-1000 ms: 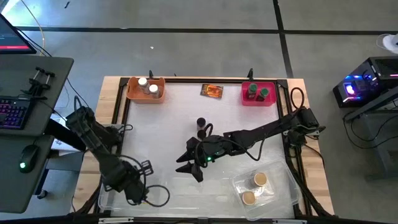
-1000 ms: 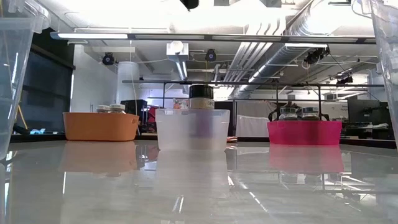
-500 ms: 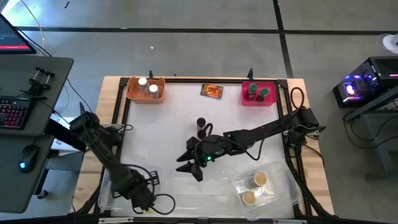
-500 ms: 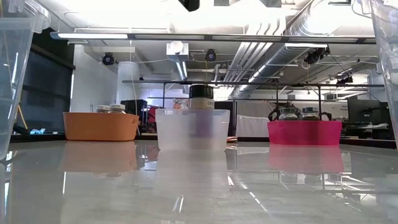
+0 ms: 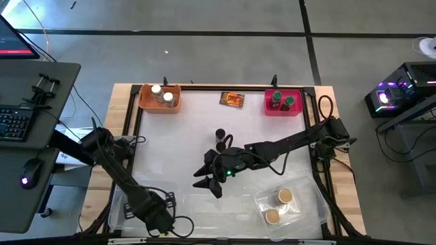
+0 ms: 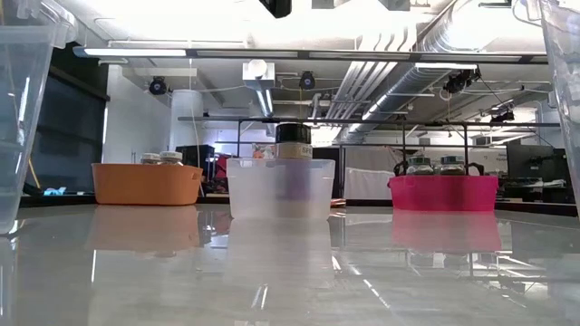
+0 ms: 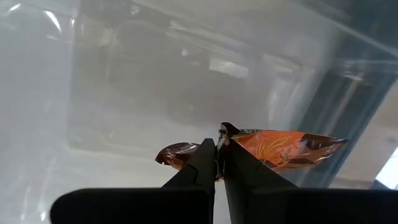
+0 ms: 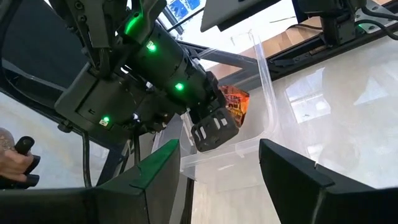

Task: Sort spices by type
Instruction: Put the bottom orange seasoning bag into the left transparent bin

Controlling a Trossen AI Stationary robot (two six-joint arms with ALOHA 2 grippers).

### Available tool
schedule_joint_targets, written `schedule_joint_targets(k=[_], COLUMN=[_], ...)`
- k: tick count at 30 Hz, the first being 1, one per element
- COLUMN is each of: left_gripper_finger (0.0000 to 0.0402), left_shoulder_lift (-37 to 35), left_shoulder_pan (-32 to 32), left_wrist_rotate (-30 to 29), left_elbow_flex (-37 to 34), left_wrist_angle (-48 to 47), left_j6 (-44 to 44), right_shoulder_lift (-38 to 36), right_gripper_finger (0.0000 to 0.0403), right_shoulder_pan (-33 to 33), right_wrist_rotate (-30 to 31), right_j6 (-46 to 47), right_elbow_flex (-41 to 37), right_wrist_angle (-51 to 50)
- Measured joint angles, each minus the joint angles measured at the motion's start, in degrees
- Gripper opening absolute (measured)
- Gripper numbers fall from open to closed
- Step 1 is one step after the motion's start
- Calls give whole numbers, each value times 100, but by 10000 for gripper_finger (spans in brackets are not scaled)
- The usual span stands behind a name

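Note:
My left gripper (image 5: 158,216) is at the table's near left, over a clear tray (image 5: 122,211), and is shut on a flat orange packet (image 7: 273,146). The right wrist view also shows that packet (image 8: 235,102). My right gripper (image 5: 208,180) hangs open above the middle of the table and touches nothing. A black-lidded jar (image 5: 220,135) stands just beyond it. A second orange packet (image 5: 232,99) lies flat by the far edge. Two white-lidded jars (image 5: 162,94) stand in the orange bin and green-lidded jars (image 5: 281,101) in the pink bin. Two tan-lidded jars (image 5: 278,205) sit in the right clear tray. My left gripper pinches the orange packet between its two fingers (image 7: 208,163) near the middle of one edge (image 7: 225,134). The packet sticks out to both sides of the fingers. It is lifted clear, above the inside of the clear tray (image 8: 264,68).
The orange bin (image 5: 160,97) and the pink bin (image 5: 284,103) stand at the far edge. A clear tray (image 5: 286,203) takes up the near right corner. In the low view a clear cup (image 6: 279,188) stands in front of the black-lidded jar (image 6: 293,136). Bare tabletop lies between the bins and the trays.
My left arm has carried the packet toward the table's near edge and slightly right, over the near-left clear tray, with the gripper staying shut. My right arm has kept still.

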Motion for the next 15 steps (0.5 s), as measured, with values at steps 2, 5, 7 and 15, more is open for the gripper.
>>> schedule_joint_targets(k=[2,5,7,15], left_gripper_finger=[0,0,0,0], left_shoulder_lift=[0,-11,-61,-153], left_shoulder_pan=[-2,-5,-34,-116], left_wrist_rotate=[-121,-158,-166,-158], left_elbow_flex=[-1,-14,-169,-568], left_wrist_angle=[-2,25,237,451], left_j6=[12,13,-14,-181], right_shoulder_lift=[0,0,0,0], right_gripper_finger=[213,213,213,213], right_shoulder_pan=[6,24,50,190], right_wrist_rotate=[0,3,68,389], right_j6=[0,0,0,-50], right_elbow_flex=[0,0,0,0], right_wrist_angle=[-2,-3,-4,-42])
